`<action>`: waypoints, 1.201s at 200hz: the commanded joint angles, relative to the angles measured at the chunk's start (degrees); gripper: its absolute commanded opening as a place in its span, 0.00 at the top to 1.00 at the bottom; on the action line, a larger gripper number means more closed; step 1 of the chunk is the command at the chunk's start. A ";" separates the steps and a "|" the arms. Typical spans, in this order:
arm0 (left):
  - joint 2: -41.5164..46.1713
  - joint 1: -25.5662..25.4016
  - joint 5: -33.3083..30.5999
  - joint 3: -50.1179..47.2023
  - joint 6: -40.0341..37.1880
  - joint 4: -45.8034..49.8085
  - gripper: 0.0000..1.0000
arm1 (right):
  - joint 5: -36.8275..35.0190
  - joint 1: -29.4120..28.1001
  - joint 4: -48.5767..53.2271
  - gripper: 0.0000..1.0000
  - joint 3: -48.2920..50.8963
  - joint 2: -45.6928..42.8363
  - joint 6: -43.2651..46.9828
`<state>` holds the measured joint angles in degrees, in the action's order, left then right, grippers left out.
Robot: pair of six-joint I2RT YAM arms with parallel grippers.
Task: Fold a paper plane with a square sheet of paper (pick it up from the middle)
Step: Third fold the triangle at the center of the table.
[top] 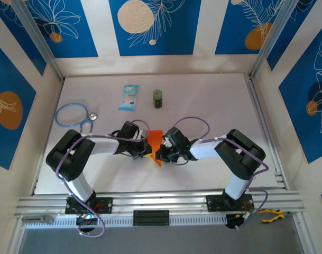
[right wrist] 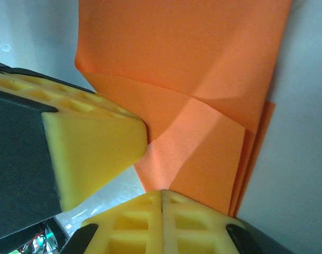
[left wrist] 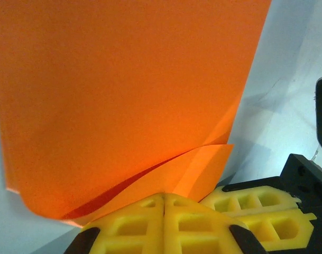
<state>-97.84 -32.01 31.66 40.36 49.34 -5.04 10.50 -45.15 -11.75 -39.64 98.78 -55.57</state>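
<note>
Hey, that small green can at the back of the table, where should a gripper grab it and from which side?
Grip the green can across its round body, coming down from above. It looks upright and stands apart from the light-blue packet on its left, so fingers fit either side.

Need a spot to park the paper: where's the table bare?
Widest bare patch: right of the green can, out to the right rail. Also the strip from the orange paper to near table edge. Crowded at centre: left pincer and right pincer shut on that paper.
</note>
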 commanded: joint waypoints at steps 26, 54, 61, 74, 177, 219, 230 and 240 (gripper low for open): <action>-1.89 5.95 -1.45 0.77 -4.65 3.44 1.00 | -2.50 -0.47 10.58 0.99 2.40 0.31 1.39; -1.51 9.28 -1.26 0.78 -6.63 4.80 1.00 | -2.55 -0.34 10.80 0.99 2.50 0.37 1.52; -1.40 10.07 -1.65 0.85 -7.07 5.56 1.00 | -2.59 -0.38 10.94 0.99 2.52 0.36 1.69; -0.86 11.32 -1.76 0.85 -7.50 6.65 1.00 | -2.53 -0.38 11.04 0.99 2.59 0.27 1.92; 9.47 8.08 1.77 0.86 -5.70 5.98 1.00 | 0.40 1.02 13.19 0.99 0.98 -1.05 6.96; 4.94 3.12 3.94 2.08 -6.28 3.18 1.00 | -0.83 1.18 13.89 0.99 0.25 -1.43 6.67; 3.28 2.91 4.53 2.26 -6.19 2.35 1.00 | -0.79 1.26 13.56 0.99 0.42 -1.70 6.57; 2.05 2.88 5.02 2.31 -6.26 1.74 1.00 | -0.70 1.39 13.84 0.99 0.10 -1.62 6.71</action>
<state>-92.60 -29.02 34.54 41.50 43.11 -1.28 11.90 -44.21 -5.10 -40.18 96.90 -49.76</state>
